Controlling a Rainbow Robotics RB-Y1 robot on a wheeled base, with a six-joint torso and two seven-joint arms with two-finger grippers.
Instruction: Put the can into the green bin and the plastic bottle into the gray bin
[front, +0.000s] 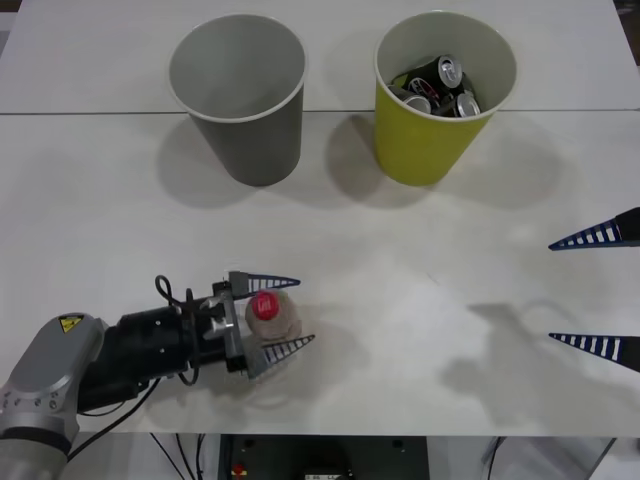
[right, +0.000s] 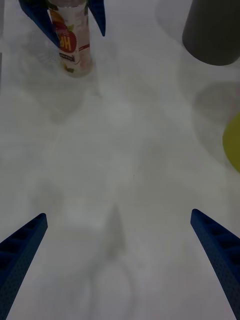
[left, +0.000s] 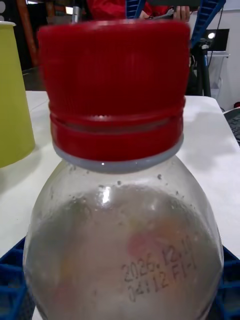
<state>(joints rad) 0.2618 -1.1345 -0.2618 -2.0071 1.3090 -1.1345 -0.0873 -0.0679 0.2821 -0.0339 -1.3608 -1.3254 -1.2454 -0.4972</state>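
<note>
The left end effector (front: 272, 314) sits low at the near left of the white worktop (front: 420, 300), its blue ribbed fingers closing around the plastic bottle (front: 272, 315), one on each side. The bottle stands upright on the worktop, clear with a red cap (left: 115, 90), pale beige contents and a printed date code on its shoulder. The right end effector (front: 598, 290) hovers at the right edge, fingers spread wide and holding nothing. At the far side, the gray bin (front: 240, 95) stands left of the green bin (front: 440, 95), which holds several dark cans (front: 440, 85). Open worktop lies between the bottle and both bins.
</note>
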